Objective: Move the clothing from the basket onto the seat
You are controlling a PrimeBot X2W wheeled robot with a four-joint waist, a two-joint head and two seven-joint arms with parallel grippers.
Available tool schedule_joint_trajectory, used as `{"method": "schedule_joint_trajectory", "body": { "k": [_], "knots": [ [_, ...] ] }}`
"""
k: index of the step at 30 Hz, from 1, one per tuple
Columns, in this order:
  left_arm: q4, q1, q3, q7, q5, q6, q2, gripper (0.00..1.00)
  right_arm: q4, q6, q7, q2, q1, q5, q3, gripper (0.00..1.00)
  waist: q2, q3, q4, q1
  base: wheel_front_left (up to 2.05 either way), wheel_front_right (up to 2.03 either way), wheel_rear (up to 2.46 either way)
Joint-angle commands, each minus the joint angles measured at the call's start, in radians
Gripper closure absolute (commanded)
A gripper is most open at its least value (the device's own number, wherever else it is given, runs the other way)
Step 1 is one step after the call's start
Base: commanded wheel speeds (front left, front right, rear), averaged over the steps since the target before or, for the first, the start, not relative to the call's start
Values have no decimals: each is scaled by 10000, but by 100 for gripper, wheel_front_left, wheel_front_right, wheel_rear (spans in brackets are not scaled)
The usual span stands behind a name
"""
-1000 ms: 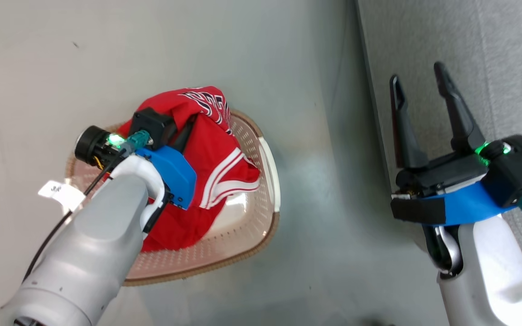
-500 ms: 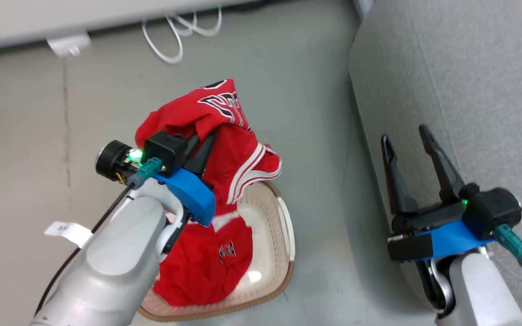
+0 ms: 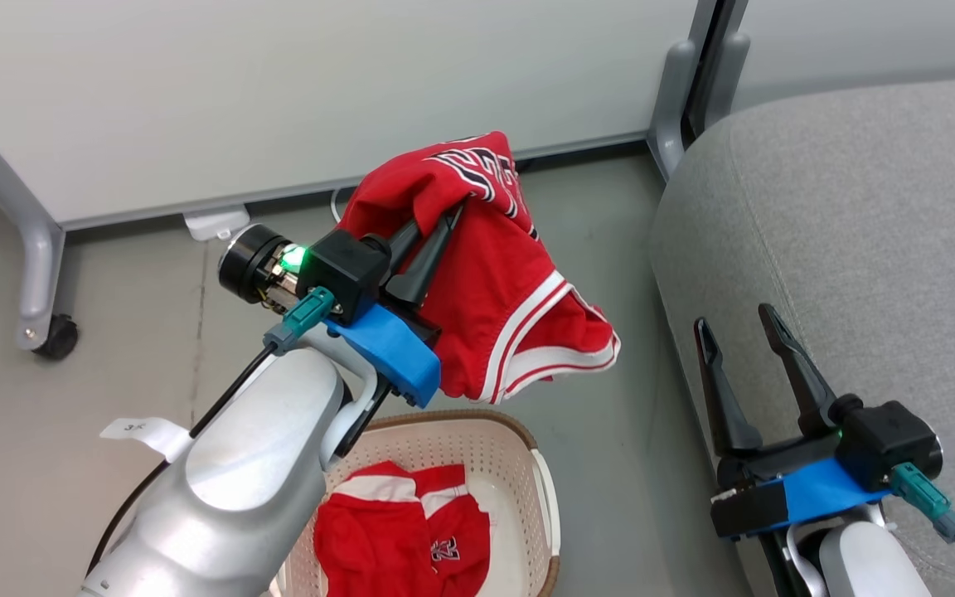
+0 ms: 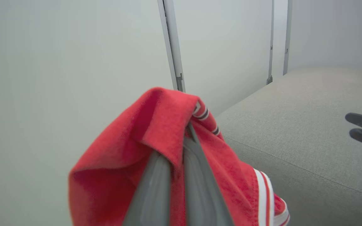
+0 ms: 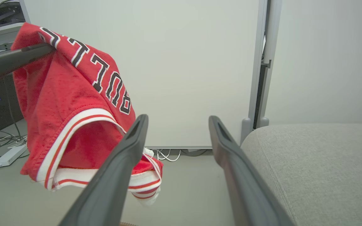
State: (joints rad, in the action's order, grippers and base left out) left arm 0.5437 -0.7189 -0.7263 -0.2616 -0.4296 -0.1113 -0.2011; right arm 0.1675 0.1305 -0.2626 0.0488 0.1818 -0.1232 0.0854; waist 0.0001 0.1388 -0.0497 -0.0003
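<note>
One red garment (image 3: 494,282) in grip of left pincer (image 3: 442,219), clear of basket (image 3: 462,415).

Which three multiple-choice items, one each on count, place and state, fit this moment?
1. How many red garments lie in the basket? A. none B. one C. three
2. Where is the held garment in the left gripper? A. in the basket B. in the air, short of the sofa C. flat on the sofa
3. The right gripper is: A. open, empty B. shut on fabric C. shut, empty

1 B: one crumpled garment sits inside.
2 B: it hangs from shut fingers, clear of both.
3 A: fingers apart, nothing between.
</note>
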Motion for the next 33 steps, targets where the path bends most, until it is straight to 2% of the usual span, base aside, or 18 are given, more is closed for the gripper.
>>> {"method": "schedule_joint_trajectory", "body": {
  "k": [1, 10, 21, 26, 33],
  "knots": [
    [-211, 4, -38, -50, 40, -34, 0, 100, 25, 5, -35, 28, -250, -73, -41, 0, -1, -371, 65, 3, 0, 0, 0],
    [-1191, 143, -158, 298, 9, 147, -122, 100, 33, 5, -35, 28, -715, -111, -97, 0, -1, -836, 102, 3, 0, 0, 0],
    [-1863, 359, -240, 519, -94, 318, -321, 100, -194, 5, -35, 28, -426, 53, 80, 0, -1, -963, 210, 3, 0, 0, 0],
    [-2009, 389, -296, 542, -98, 362, -341, 100, -303, 5, -35, 28, 85, 163, 474, 0, -1, -995, 271, 3, 0, 0, 0],
    [-2096, 258, -387, 521, -100, 395, -298, 100, -89, 5, -33, 28, 1250, 164, 1538, 0, -1, -876, 376, 3, 0, 0, 0]
  ]
}}
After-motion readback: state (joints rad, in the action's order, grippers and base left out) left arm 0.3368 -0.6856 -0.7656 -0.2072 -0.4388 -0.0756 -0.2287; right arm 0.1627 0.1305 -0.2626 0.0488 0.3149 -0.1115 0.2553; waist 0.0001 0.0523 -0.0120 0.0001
